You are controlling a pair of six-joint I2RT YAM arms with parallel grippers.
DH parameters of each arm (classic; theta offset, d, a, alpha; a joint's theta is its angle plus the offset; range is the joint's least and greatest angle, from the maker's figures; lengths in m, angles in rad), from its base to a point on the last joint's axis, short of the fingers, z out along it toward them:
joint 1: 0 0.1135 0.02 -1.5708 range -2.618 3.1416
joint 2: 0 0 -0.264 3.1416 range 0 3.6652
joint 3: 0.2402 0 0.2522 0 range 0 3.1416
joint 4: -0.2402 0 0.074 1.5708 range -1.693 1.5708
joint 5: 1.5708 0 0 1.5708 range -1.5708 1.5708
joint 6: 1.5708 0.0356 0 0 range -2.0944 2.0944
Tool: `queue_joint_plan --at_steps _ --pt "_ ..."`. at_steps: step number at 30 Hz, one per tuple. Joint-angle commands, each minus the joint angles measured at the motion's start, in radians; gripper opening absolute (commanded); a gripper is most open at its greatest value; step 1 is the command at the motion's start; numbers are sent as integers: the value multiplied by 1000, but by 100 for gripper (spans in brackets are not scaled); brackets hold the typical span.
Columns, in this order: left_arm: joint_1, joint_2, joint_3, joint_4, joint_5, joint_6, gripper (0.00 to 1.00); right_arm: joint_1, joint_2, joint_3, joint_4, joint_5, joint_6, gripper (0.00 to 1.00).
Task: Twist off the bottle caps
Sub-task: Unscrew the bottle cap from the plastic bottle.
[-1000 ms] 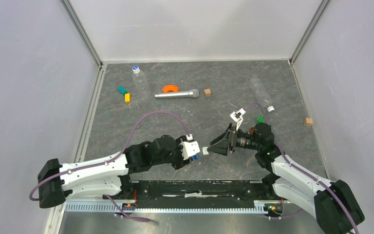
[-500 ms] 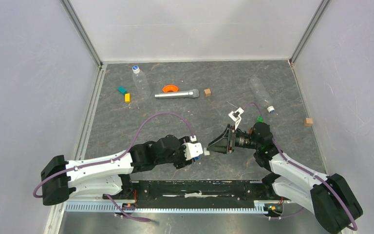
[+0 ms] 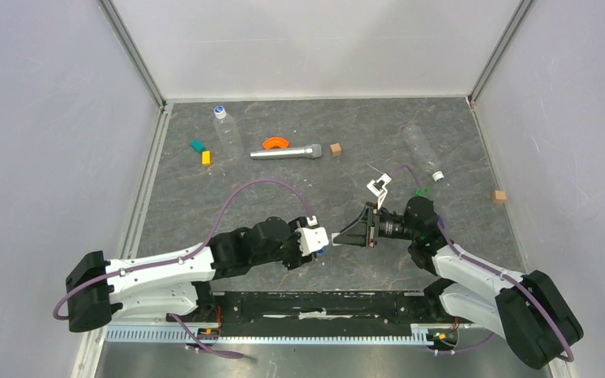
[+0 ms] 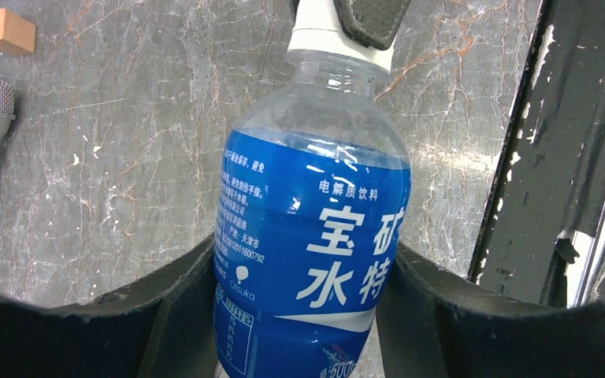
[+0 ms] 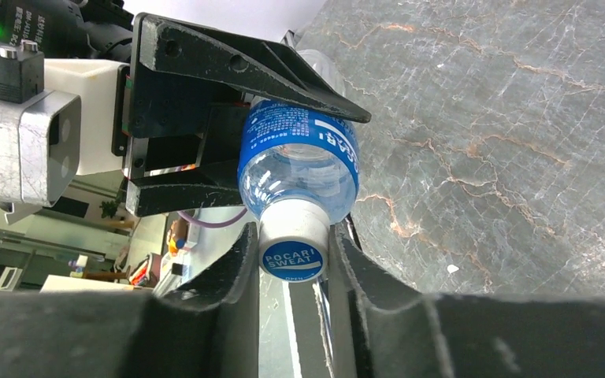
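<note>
My left gripper (image 4: 303, 260) is shut on the short blue-label bottle (image 4: 315, 236) and holds it off the table near the front middle (image 3: 324, 239). The bottle's neck points to the right. Its white bottle cap (image 5: 293, 246) with a blue top sits between the fingers of my right gripper (image 5: 294, 236), which is shut on it; one right finger (image 4: 374, 16) shows against the cap (image 4: 319, 35) in the left wrist view. Two clear unlabelled bottles lie on the table: one at the back left (image 3: 226, 132) with its cap (image 3: 219, 110) on, and one at the back right (image 3: 421, 150) with its cap (image 3: 438, 177) on.
A silver microphone-like cylinder (image 3: 286, 151), an orange curved piece (image 3: 275, 142) and a brown cube (image 3: 335, 149) lie at the back middle. Teal (image 3: 198, 146) and yellow (image 3: 205, 157) blocks are at the left, a second brown cube (image 3: 499, 196) at the right. Grey walls enclose the table.
My right gripper moved left onto the held bottle's neck and closed on the cap. The left arm shifted the bottle slightly to the right, still gripping it.
</note>
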Motion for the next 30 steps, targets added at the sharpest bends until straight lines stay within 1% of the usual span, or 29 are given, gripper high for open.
queue_joint_plan --at_steps 1,4,7,10,15,20,23,30 --pt "1 -17 2 53 -11 25 9 7 8 -8 72 -22 -2 20" --pt "2 -18 0 49 -24 16 9 7 -4 -9 87 -40 -39 7" --pt "2 -29 -8 55 -31 4 9 7 -31 -9 66 -41 -130 0" --pt "1 -53 -22 68 -17 -7 10 9 -60 -4 2 -31 -267 0" --pt "1 -75 -34 69 18 -12 11 18 -115 -35 -13 44 -435 0" --pt "1 -80 -36 68 48 -15 12 30 -181 -88 47 89 -607 0" --pt "2 -76 -30 65 90 -12 12 38 -218 -110 67 105 -717 0" --pt "2 -71 -18 48 132 -9 13 51 -297 -130 77 77 -957 0"
